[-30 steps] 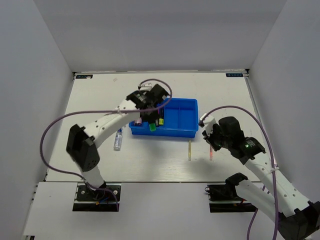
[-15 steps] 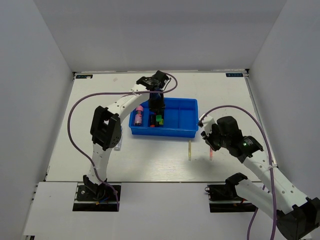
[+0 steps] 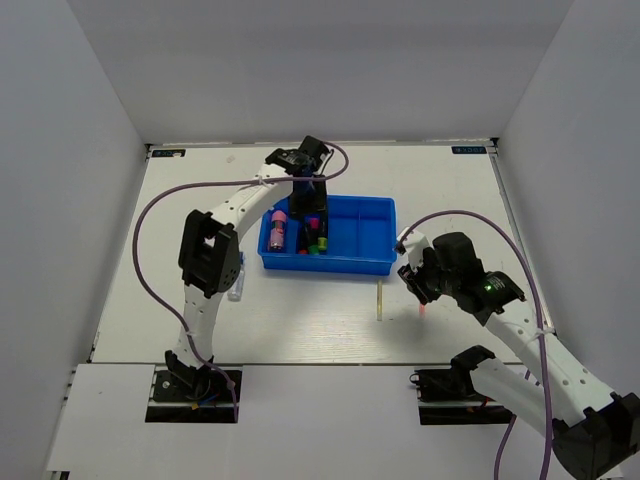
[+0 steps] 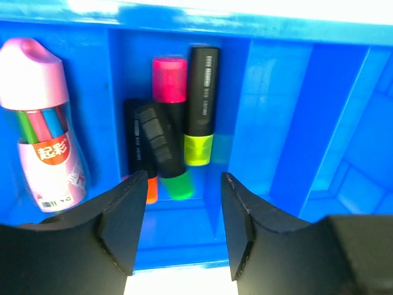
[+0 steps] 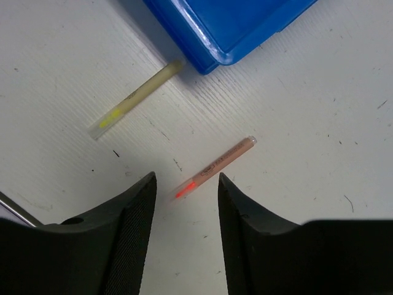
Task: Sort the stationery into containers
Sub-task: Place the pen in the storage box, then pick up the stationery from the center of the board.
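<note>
My left gripper (image 4: 179, 224) hangs wide open, holding nothing, over the tray (image 4: 276, 123). Highlighters (image 4: 199, 104) lie lengthwise in its second compartment. My right gripper (image 5: 185, 212) gapes empty above the reddish stick (image 5: 215, 165), which lies roughly parallel to the pale stick (image 5: 136, 98) on the scuffed white table (image 5: 307, 153). Grey walls (image 3: 80, 150) surround it.

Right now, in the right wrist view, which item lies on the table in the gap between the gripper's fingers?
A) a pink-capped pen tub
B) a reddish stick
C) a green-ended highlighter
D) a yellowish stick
B: the reddish stick shows between the fingers of the open right gripper; the yellowish stick lies off to the side, nearer the blue tray.
</note>
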`<action>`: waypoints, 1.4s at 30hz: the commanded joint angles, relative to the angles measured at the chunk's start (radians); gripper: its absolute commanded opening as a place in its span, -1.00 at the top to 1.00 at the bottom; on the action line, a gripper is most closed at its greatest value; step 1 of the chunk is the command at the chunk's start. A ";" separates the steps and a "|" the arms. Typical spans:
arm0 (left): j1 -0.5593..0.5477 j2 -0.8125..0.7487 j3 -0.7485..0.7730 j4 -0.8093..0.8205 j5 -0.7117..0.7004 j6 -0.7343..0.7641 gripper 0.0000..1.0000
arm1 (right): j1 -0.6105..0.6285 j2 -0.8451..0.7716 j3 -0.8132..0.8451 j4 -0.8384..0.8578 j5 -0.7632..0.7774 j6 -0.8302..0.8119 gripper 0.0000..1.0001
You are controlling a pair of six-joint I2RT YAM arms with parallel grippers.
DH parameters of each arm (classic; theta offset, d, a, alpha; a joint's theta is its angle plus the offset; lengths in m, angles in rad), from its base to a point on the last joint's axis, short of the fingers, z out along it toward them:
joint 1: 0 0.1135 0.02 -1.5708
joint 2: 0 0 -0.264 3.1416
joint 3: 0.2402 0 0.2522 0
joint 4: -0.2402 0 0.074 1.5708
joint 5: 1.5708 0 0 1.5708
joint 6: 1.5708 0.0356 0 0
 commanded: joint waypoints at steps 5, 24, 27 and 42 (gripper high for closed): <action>0.001 -0.109 -0.010 0.002 0.028 0.023 0.75 | -0.001 0.016 0.001 0.021 0.004 0.012 0.23; 0.398 -0.812 -1.073 0.264 0.083 0.130 -0.38 | -0.006 0.111 0.032 0.011 -0.019 0.008 0.23; 0.394 -0.798 -1.102 0.327 0.079 0.147 -0.42 | -0.003 0.113 0.026 0.017 -0.010 0.009 0.23; 0.365 -0.662 -1.105 0.410 -0.084 0.176 -0.37 | -0.006 0.107 0.015 0.014 -0.002 0.006 0.18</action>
